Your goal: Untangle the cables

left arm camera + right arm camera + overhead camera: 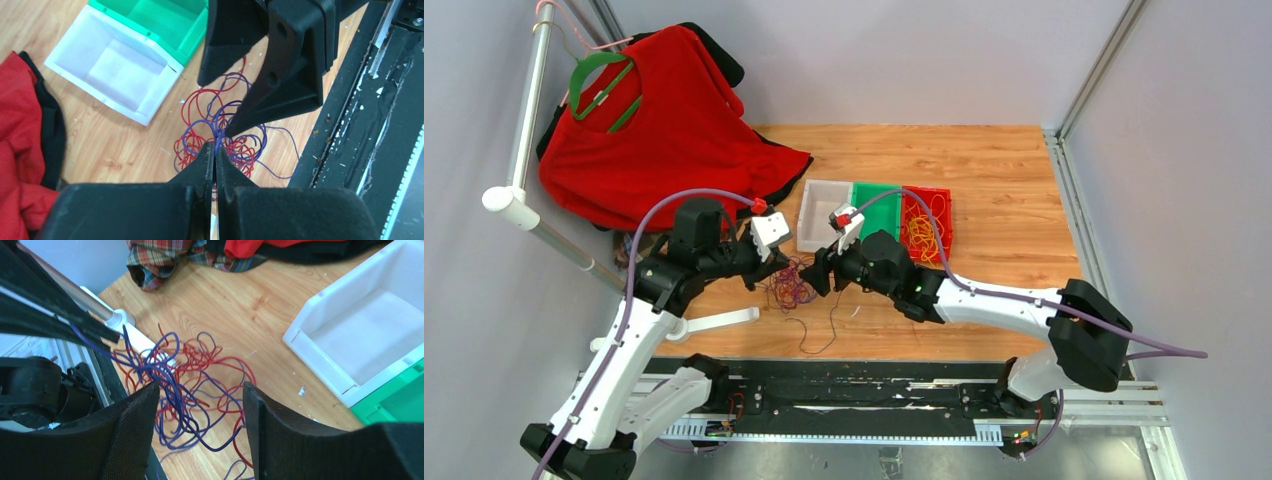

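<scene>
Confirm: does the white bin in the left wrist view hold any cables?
No, the white bin shows only its bare floor; the tangled cables lie on the table beside it.

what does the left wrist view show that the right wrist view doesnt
Only the left wrist: a wide stretch of the black strip bordering the table. Only the right wrist: a plaid cloth and a white rack foot. Both: the tangled cables, red and purple; the white bin; the green bin; the left gripper shut on a purple cable; the right gripper open over the tangle.
</scene>
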Action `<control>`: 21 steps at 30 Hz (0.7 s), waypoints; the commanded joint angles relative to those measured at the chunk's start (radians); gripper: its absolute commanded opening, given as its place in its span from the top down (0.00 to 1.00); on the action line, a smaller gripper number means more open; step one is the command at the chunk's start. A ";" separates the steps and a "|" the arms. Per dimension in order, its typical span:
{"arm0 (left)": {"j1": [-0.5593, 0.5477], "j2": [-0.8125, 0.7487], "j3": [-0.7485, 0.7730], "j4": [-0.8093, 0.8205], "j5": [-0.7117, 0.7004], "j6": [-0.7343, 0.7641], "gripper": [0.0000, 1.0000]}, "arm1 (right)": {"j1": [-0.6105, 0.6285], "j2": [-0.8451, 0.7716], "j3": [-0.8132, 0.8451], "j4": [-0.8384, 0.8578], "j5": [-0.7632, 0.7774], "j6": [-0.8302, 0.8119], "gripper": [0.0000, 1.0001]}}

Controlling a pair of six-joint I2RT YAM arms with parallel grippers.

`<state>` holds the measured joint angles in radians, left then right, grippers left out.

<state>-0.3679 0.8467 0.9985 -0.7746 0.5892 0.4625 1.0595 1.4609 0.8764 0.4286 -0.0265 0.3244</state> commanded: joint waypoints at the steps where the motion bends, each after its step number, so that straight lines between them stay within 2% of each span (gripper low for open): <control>1: -0.002 0.009 0.037 -0.043 0.036 -0.018 0.99 | 0.017 -0.033 0.012 0.073 0.071 0.016 0.38; 8: -0.001 0.011 0.052 -0.047 0.037 -0.019 0.99 | 0.028 -0.008 0.053 0.053 0.056 0.006 0.49; 17: -0.001 0.021 0.090 -0.046 0.077 -0.065 0.99 | 0.057 0.049 0.075 0.063 0.080 0.006 0.45; 21: -0.001 0.038 0.114 -0.058 0.108 -0.079 0.99 | 0.071 0.085 0.107 0.054 0.119 -0.001 0.48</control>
<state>-0.3679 0.8707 1.0618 -0.8253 0.6376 0.4129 1.1038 1.5143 0.9310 0.4664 0.0387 0.3321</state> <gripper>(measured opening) 0.018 0.537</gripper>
